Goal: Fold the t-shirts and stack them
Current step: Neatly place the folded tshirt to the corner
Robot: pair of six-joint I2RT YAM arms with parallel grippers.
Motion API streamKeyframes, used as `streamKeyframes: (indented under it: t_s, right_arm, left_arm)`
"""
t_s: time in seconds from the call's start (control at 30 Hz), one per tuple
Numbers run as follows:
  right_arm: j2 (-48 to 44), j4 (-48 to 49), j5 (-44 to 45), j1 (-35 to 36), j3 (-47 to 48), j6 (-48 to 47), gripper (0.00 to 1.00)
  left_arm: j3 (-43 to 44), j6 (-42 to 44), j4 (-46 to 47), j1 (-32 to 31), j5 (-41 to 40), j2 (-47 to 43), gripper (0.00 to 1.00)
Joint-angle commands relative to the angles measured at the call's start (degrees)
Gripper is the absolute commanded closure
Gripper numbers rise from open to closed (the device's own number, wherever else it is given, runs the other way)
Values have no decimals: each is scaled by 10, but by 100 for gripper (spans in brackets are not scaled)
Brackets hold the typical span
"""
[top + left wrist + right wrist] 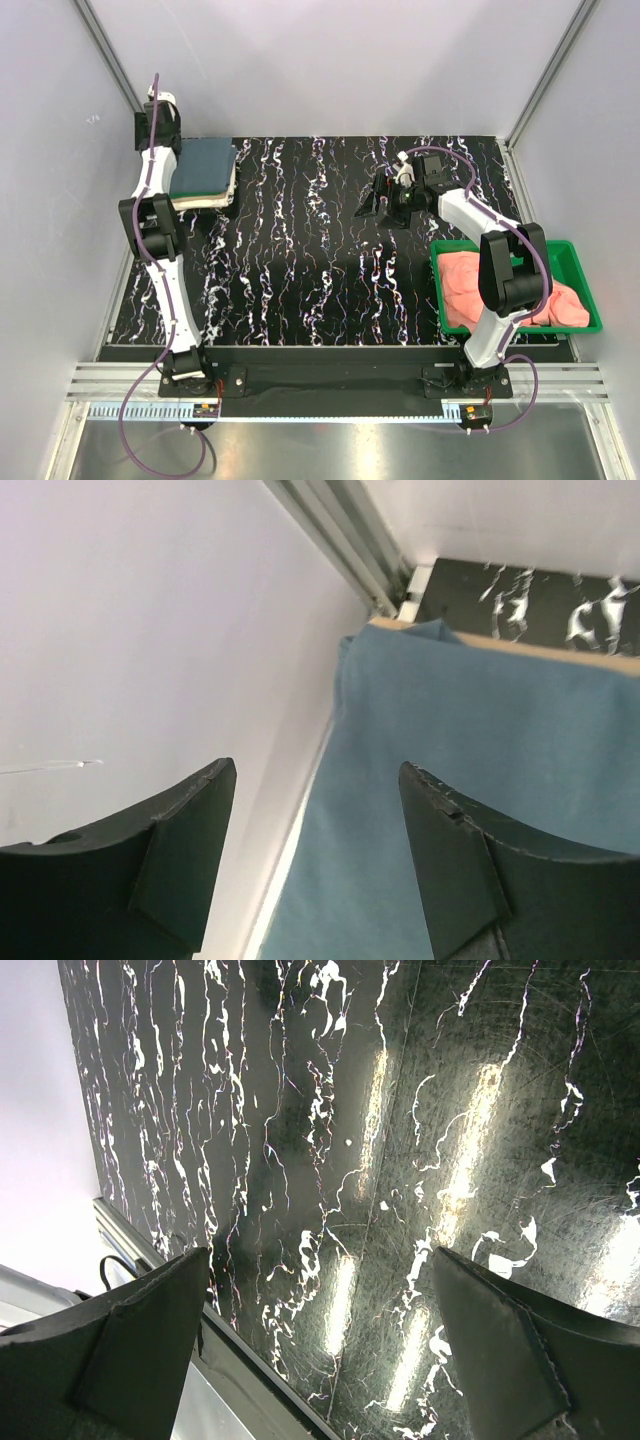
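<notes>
A folded slate blue-grey t-shirt (207, 163) tops a small stack at the table's far left corner, with a beige t-shirt (205, 201) showing under it. My left gripper (315, 780) hangs open over the left edge of the blue-grey t-shirt (480, 730), next to the wall, with nothing between its fingers. A strip of the beige t-shirt (560, 652) shows at the stack's far edge. Salmon-pink t-shirts (500, 290) lie crumpled in the green tray (592, 300) at the right. My right gripper (378, 200) is open over bare table, its fingers (150, 1330) wide apart and holding nothing.
White enclosure walls (150, 630) stand close to the stack on the left and at the back. A metal frame rail (340, 540) runs into the back corner. The black marbled tabletop (300, 260) stretches between the stack and the tray.
</notes>
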Motion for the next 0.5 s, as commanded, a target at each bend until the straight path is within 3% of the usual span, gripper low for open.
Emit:
streamKeyframes:
  t_s: [0.0, 0.17, 0.33, 0.47]
  right_arm:
    - [2, 15, -8, -2, 9, 1, 0]
    - [-9, 15, -4, -2, 6, -1, 0]
    - [-5, 16, -8, -2, 3, 0, 0]
    - [-11, 16, -10, -2, 1, -1, 0]
  left_arm:
    - [-13, -50, 33, -13, 6, -53, 28]
    - [-82, -115, 11, -28, 68, -112, 30]
    - [-132, -201, -20, -35, 206, -161, 42]
    - [-181, -236, -23, -52, 253, -191, 48]
